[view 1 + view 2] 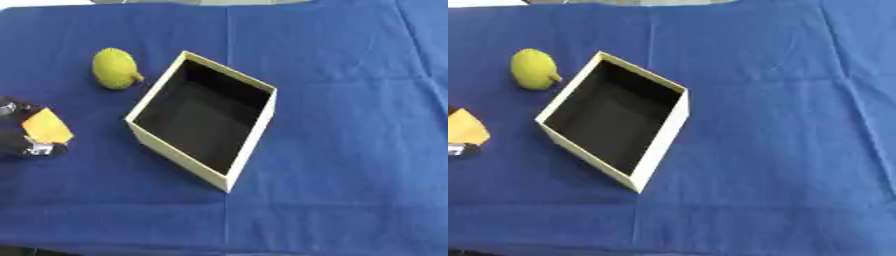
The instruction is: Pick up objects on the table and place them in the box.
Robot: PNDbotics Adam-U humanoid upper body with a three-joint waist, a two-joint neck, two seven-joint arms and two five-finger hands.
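Observation:
A cream box [248, 143] with a dark inside lies askew at the middle of the blue cloth; nothing shows inside it. Left of its far corner lies a yellow-green fruit [115, 69] with a short stub. At the left edge my left hand [21, 142] is dark with silver parts, and an orange-yellow block [47, 126] sits in it. The block hides much of the hand, and the grip around it cannot be made out. My right hand shows in neither view.
A blue cloth [350, 150] covers the table, with a fold line running down its middle. Its front edge runs along the bottom of the views, and the far edge along the top.

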